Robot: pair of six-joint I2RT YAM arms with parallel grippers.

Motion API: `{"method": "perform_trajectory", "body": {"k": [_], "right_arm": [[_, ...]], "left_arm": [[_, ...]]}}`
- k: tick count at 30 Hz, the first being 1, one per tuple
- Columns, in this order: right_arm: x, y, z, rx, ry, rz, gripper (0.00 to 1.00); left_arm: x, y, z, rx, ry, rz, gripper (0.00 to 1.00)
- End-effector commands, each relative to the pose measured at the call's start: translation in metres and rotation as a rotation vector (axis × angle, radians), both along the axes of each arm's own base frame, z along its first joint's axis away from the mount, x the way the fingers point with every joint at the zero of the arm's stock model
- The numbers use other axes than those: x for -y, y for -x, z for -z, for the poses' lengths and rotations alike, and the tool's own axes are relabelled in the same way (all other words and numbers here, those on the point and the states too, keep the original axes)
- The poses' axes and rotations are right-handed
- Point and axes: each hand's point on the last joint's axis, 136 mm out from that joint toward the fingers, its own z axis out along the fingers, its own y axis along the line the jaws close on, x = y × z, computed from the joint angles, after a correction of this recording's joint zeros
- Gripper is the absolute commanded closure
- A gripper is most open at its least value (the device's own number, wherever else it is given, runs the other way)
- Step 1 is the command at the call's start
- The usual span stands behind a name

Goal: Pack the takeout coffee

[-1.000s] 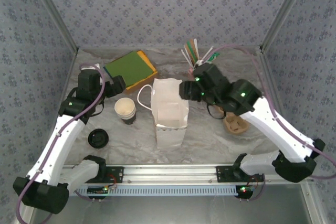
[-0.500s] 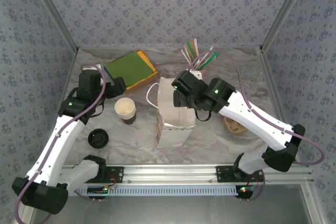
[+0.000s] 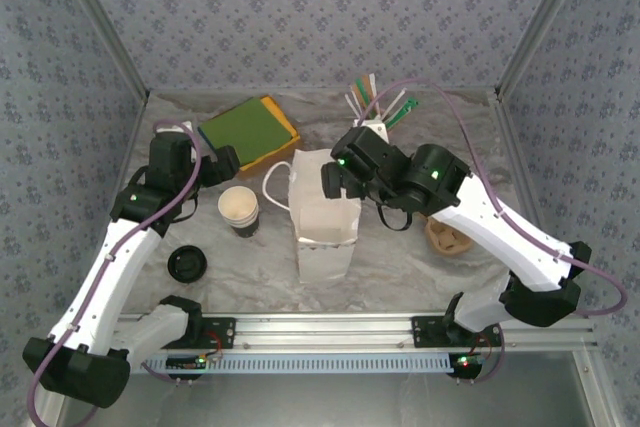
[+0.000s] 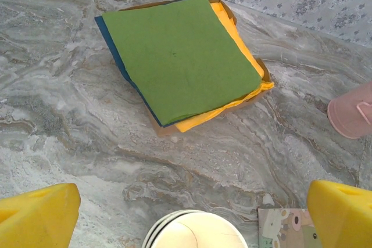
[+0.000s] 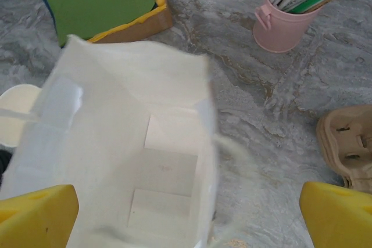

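takeout coffee was what i had to pack, and its cups stood in plain view on the left.

the white paper bag (image 3: pixel 325 222) stood upright in the middle of the surface (image 3: pixel 400 267), between my two arms, its mouth open upward. i judged it was set there so either arm could lower a cup straight in. my right fingers (image 3: pixel 333 181) hung over that mouth, spread wide and holding nothing. from my right wrist i looked straight down inside. the view was a little blurred, but i made out only the folded panels of the bottom, so the bag looked unfilled and the packing not yet done.

my left fingers (image 3: pixel 224 161) were also wide apart and empty, poised above the stack of lidless cups (image 3: pixel 238 207) with their cream insides, and aimed toward the stack of green and yellow napkins (image 4: pixel 180 56) beyond it. those cups were the ones i wanted. a loose black lid (image 3: pixel 187 264) lay flat on the surface near my left arm, well apart from the bag.

on the right, the pink holder (image 5: pixel 285 27) of straws stood near the bag's far corner, and the cardboard carrier (image 5: pixel 349 143) lay off to the bag's side. with both sets of fingers free, i judged the next need was to grip a cup upright by its wall, so nothing would spill on the way in.
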Motion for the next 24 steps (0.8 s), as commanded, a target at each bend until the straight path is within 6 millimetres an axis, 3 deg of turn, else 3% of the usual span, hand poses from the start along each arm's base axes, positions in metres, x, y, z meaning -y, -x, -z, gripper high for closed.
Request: {"method": "perform_trajectory", "body": {"k": [1, 6, 10, 13, 17, 19, 24], "right_arm": [[0.008, 0.007, -0.023, 0.083, -0.013, -0.009, 0.0], [0.01, 0.017, -0.041, 0.157, -0.043, -0.033, 0.01], [0.016, 0.023, -0.008, 0.052, 0.014, -0.019, 0.0], [0.01, 0.027, 0.021, -0.033, -0.002, -0.003, 0.03], [0.009, 0.03, 0.057, -0.127, -0.013, 0.052, 0.1], [0.002, 0.028, 0.067, -0.141, -0.031, 0.043, 0.14], [-0.002, 0.018, 0.079, -0.161, 0.008, 0.051, 0.38]], "left_arm": [[-0.001, -0.004, -0.016, 0.036, -0.021, 0.001, 0.0], [-0.001, -0.005, -0.017, 0.035, -0.024, 0.0, 0.0], [0.0, -0.006, -0.015, 0.029, -0.019, 0.0, 0.0], [0.002, -0.007, -0.015, 0.022, -0.014, 0.006, 0.0], [0.003, -0.006, -0.013, 0.012, -0.016, 0.006, 0.0], [0.003, -0.006, -0.014, 0.012, -0.018, 0.008, 0.0], [0.003, -0.005, -0.014, 0.01, -0.024, 0.007, 0.0]]}}
